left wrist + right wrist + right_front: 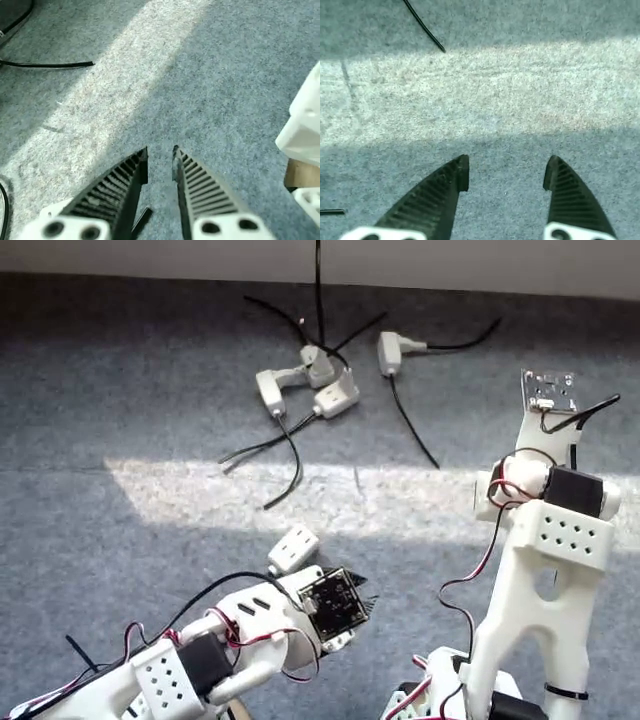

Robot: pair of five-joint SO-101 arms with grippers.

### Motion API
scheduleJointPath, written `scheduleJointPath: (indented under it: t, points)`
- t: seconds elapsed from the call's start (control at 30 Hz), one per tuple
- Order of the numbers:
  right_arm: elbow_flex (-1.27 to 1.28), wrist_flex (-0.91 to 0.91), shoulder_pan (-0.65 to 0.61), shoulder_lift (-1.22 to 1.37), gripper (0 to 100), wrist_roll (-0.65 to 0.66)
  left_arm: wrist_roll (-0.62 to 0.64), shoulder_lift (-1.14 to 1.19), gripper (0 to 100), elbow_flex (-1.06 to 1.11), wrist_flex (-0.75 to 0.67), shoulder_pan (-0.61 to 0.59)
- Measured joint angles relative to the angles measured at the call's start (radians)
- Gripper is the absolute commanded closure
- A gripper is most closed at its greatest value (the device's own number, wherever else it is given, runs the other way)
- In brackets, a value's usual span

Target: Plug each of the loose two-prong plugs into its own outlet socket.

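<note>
The task looked to be already under way, with nothing gripped and, as far as could be judged, at least one plug already seated, so the step in hand was a further pick. The left gripper (160,155) sat just beside the white outlet block (293,547), on its near side, with its jaws drawn almost together and only a narrow gap between them, holding nothing. The right gripper (505,172) hung well off to the side of the block over bare grey carpet (485,100), its jaws spread wide and empty. The corded pieces lay well beyond the block toward the table's far edge: a cluster of three white cord ends (315,380), touching or nearly so, and a white plug (389,350) joined to a socket just beside them. All trailed thin black cords, and plug could not be told from socket. Next, one arm would probably need to reach out to that group and grip a single body clear of the tangled cords.
</note>
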Motion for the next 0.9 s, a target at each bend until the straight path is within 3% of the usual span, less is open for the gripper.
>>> scheduleJointPath:
  t: [0.27, 0.47, 0.63, 0.9]
  points:
    - [0.0, 0.0, 0.0, 0.0, 75.3, 0.0, 0.002, 0.0, 99, -0.002, -0.003, -0.12]
    - [0.0, 0.0, 0.0, 0.0, 75.3, 0.0, 0.002, 0.002, 99, -0.166, -0.005, -0.144]
    - [0.0, 0.0, 0.0, 0.0, 75.3, 0.0, 0.0, 0.002, 99, -0.253, -0.126, -0.196]
    - [0.0, 0.0, -0.002, 0.0, 75.3, 0.0, 0.0, 0.002, 99, -0.256, -0.201, -0.56]
